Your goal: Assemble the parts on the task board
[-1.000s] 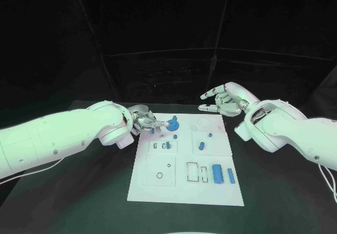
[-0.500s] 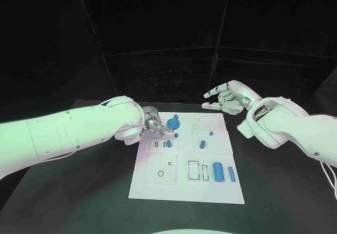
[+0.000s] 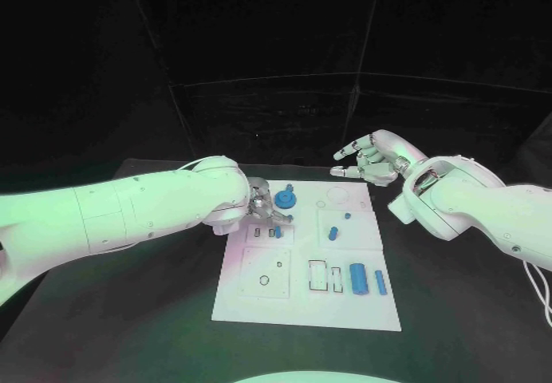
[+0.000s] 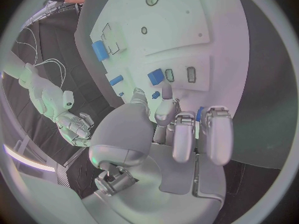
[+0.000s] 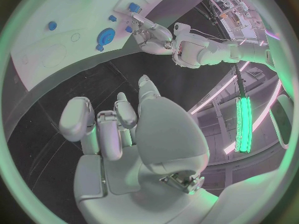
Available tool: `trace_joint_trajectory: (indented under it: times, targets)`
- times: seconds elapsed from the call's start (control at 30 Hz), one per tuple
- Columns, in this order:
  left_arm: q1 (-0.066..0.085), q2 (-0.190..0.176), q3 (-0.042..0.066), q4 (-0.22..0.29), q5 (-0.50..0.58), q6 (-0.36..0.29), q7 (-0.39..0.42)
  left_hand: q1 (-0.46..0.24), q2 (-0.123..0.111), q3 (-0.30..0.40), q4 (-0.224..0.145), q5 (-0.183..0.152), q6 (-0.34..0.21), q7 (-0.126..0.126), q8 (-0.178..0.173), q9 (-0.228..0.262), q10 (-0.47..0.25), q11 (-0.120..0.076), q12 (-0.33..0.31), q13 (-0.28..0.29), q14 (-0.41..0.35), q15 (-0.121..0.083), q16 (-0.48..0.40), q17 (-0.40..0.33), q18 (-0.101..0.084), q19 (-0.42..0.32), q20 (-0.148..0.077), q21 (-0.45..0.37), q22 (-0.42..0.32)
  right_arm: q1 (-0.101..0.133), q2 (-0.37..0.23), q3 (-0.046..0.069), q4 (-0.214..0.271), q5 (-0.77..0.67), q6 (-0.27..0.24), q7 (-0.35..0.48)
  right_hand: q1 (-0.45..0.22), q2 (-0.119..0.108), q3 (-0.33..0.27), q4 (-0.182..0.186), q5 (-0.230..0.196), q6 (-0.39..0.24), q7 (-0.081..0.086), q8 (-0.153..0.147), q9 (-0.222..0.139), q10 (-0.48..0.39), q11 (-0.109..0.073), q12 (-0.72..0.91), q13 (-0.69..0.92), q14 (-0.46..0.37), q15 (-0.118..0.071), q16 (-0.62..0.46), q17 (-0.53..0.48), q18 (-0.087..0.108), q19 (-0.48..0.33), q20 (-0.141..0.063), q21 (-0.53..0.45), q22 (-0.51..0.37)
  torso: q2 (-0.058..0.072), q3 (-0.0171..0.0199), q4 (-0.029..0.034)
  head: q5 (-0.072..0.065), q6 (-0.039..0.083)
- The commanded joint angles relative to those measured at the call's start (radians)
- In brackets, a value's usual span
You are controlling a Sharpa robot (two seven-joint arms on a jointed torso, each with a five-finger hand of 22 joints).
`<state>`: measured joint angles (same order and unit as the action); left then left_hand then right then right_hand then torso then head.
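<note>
Parts point(image 3: 360, 278) lie on the task board point(image 3: 301, 307), more near 12 o'clock. Left hand point(image 3: 265, 206) perhaps pinches one, grip unclear; a slip would misseat it. Right hand point(image 3: 366, 157) hangs spread.

A black table point(image 3: 138, 319) stands before dark curtained walls point(image 3: 276, 80)

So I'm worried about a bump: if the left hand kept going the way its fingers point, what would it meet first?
Probably the small blue part on the task board, just ahead of the left hand's fingertips; depth is unclear.
</note>
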<state>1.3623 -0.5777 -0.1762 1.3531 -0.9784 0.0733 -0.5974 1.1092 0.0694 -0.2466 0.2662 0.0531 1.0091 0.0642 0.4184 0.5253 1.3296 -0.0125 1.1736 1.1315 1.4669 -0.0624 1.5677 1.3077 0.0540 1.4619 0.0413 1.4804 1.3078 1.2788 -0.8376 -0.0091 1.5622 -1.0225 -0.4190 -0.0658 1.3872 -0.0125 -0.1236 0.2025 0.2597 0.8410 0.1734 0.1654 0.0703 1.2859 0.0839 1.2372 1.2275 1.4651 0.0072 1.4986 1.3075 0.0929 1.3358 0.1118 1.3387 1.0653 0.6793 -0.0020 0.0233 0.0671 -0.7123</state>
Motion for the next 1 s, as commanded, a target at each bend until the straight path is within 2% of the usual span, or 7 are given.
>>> trace_joint_trajectory:
  times: [0.03,0.37,0.67,1.0]
  targets:
    - [0.003,0.006,-0.001,-0.005,-0.009,0.042,-0.012,0.01,0.001,-0.004,-0.004,-0.006,-0.007,-0.003,0.006,0.001,0.008,0.002,0.006,0.001,0.104,-0.009,0.003,0.263,-0.02,0.04,-0.004,0.006,0.1,0.003,0.002,0.001,0.0,-0.008,0.01,-0.005,0.013,0.0,-0.009,0.0,0.01,-0.009,0.0,0.006,0.0,-0.007,0.002,-0.005,-0.002,0.075,-0.001,-0.006,0.145,0.005,-0.009,0.0,-0.005,-0.002,0.0,0.0,-0.0005,0.0,-0.005]
    - [0.003,0.015,-0.002,-0.012,-0.009,0.07,-0.015,0.018,0.01,-0.003,-0.006,-0.006,-0.008,-0.004,0.01,0.01,0.009,0.001,0.009,0.005,0.104,-0.009,0.003,0.263,-0.021,0.041,-0.004,0.009,0.105,0.003,0.005,0.001,-0.006,-0.008,0.01,-0.006,0.015,0.002,-0.012,0.001,0.019,-0.009,-0.001,0.008,0.0,-0.006,0.001,-0.004,-0.001,0.075,-0.001,-0.007,0.144,0.005,-0.009,0.0,-0.006,-0.003,-0.001,0.0009,0.0012,-0.001,-0.011]
    - [0.003,0.027,-0.002,-0.02,-0.007,0.098,-0.016,0.05,0.029,0.007,-0.025,-0.005,-0.006,-0.008,0.023,0.033,0.017,-0.002,0.024,0.022,0.104,-0.011,0.003,0.263,-0.024,0.046,-0.005,0.017,0.121,0.003,0.01,0.001,-0.01,-0.008,0.01,-0.005,0.015,0.002,-0.014,0.002,0.023,-0.009,-0.001,0.01,0.0,-0.007,0.001,-0.005,-0.002,0.075,-0.001,-0.007,0.144,0.005,-0.009,0.0,-0.007,-0.006,0.0,0.0008,0.0006,0.001,-0.014]
    - [0.003,0.033,-0.002,-0.023,-0.007,0.109,-0.017,0.078,0.046,0.026,-0.047,-0.005,-0.009,-0.011,0.035,0.058,0.019,-0.005,0.028,0.028,0.104,-0.014,0.003,0.263,-0.024,0.045,-0.007,0.019,0.124,0.002,0.012,0.001,-0.011,-0.008,0.011,-0.007,0.03,0.009,-0.027,0.003,0.073,-0.01,-0.003,0.021,0.0,-0.009,-0.001,-0.006,-0.007,0.075,-0.003,-0.008,0.144,0.006,-0.01,-0.002,-0.012,-0.012,0.0,0.0007,0.0004,0.0,-0.019]
